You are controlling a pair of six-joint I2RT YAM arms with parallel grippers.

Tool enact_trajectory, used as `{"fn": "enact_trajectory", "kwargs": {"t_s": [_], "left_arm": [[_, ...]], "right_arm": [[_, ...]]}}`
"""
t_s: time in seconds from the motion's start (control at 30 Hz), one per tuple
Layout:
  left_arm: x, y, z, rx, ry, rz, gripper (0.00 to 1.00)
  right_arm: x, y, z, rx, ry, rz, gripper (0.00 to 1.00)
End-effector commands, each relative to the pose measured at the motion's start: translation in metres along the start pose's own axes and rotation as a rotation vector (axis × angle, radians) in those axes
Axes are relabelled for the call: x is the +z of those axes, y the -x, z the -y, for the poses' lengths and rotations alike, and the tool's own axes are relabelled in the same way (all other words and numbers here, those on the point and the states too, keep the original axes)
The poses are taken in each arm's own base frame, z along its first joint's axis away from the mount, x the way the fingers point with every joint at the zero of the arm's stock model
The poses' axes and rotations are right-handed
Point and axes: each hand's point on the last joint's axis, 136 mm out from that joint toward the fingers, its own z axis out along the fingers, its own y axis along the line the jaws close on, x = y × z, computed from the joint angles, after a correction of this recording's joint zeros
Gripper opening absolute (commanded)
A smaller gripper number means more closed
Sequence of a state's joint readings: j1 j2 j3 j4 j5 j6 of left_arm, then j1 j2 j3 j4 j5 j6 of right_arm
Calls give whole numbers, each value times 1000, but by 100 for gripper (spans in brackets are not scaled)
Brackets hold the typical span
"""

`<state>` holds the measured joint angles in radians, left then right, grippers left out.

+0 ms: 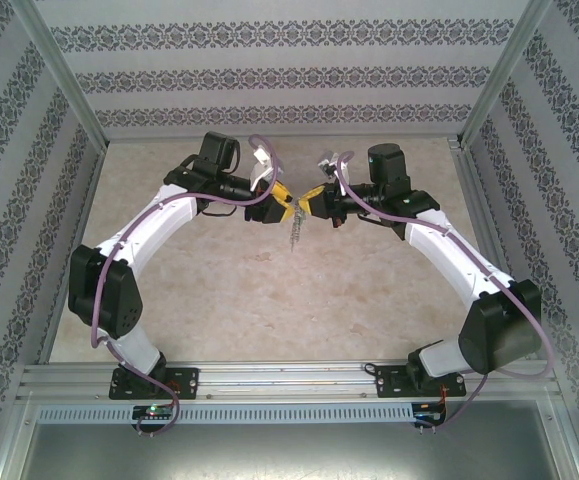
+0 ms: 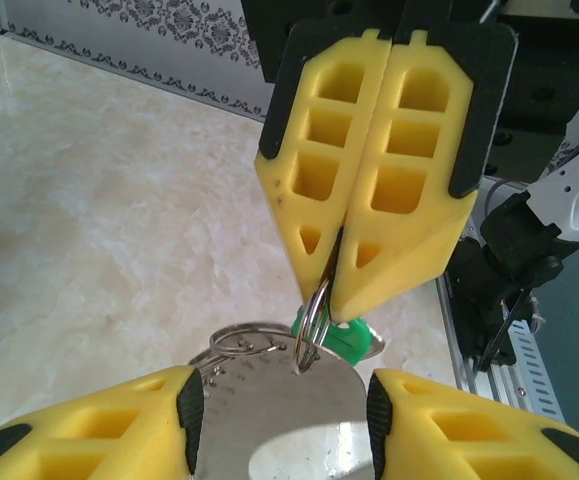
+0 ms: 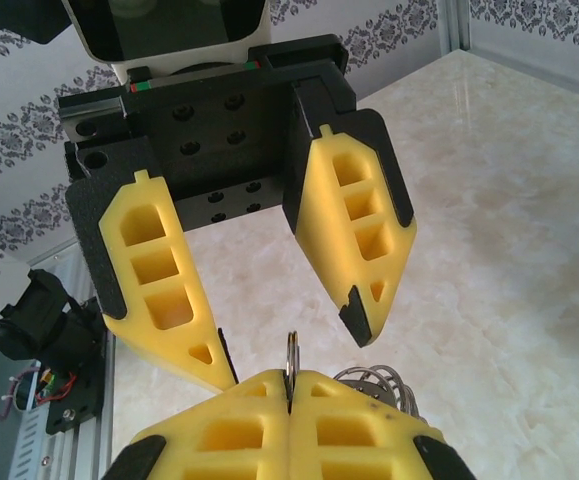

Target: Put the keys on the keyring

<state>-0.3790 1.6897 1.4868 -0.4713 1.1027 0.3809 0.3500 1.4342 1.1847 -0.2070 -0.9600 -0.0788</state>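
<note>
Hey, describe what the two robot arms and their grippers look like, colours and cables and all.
Both the left arm and right arm have white curved links between bulky black joint housings, with purple cables looping alongside. The left gripper and right gripper carry yellow wedge-shaped fingers with cut-out windows, black pads and black mounts.

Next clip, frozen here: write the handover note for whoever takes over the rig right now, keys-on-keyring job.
Right gripper: shut on the thin keyring, held between the two arms.
Left gripper: open, fingers either side of a silver tag just under the ring; contact unclear.
Green key: right behind the ring. I cannot tell whether it is threaded on.
Left to do: confirm the key is on the ring and thread it if not.
</note>
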Motion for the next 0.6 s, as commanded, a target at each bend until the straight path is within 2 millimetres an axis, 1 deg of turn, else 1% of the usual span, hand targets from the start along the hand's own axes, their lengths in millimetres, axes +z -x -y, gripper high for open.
{"fn": "enact_trajectory", "kwargs": {"t_s": [0.0, 0.23, 0.4, 0.5, 0.57], "left_arm": [[1, 16, 8, 26, -48, 40, 48], [2, 19, 7, 14, -66, 55, 44], [3, 21, 10, 5, -91, 68, 33], [3, 23, 10, 8, -94, 79, 33], [3, 24, 10, 12, -92, 86, 36]], "right_arm": [[4, 3, -12, -27, 57, 7, 0], [7, 1, -14, -26, 69, 1, 0], [8, 1, -15, -26, 71, 0, 0], [8, 0, -14, -25, 71, -1, 0], [9, -1, -14, -25, 69, -4, 0]]}}
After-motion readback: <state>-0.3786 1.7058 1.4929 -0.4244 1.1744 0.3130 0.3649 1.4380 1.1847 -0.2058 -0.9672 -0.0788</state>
